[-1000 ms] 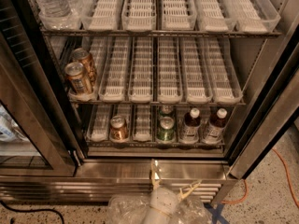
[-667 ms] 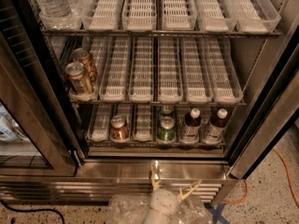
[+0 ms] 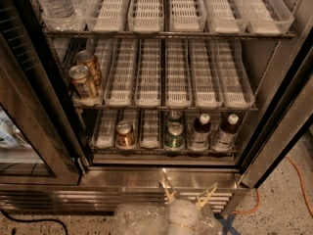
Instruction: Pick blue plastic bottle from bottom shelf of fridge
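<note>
The fridge (image 3: pixel 146 177) stands open in front of me, its glass door (image 3: pixel 29 131) swung to the left. On the bottom shelf (image 3: pixel 105 133) sit a brown can (image 3: pixel 125 134), two green cans (image 3: pixel 173 135) one behind the other, and two dark bottles with white caps (image 3: pixel 199 131) (image 3: pixel 226 130). The blue plastic bottle is out of view. My gripper (image 3: pixel 190 182) hangs low at the centre, in front of the steel base and below the bottom shelf. It is open, and nothing is between its fingers (image 3: pixel 168 192).
The middle shelf holds two brown cans (image 3: pixel 84 77) at its left. Clear water bottles (image 3: pixel 56 1) stand at the top left. Below the arm behind the gripper lies a crinkled clear plastic wrap (image 3: pixel 142 219). An orange cable (image 3: pixel 298 180) runs over the speckled floor at the right.
</note>
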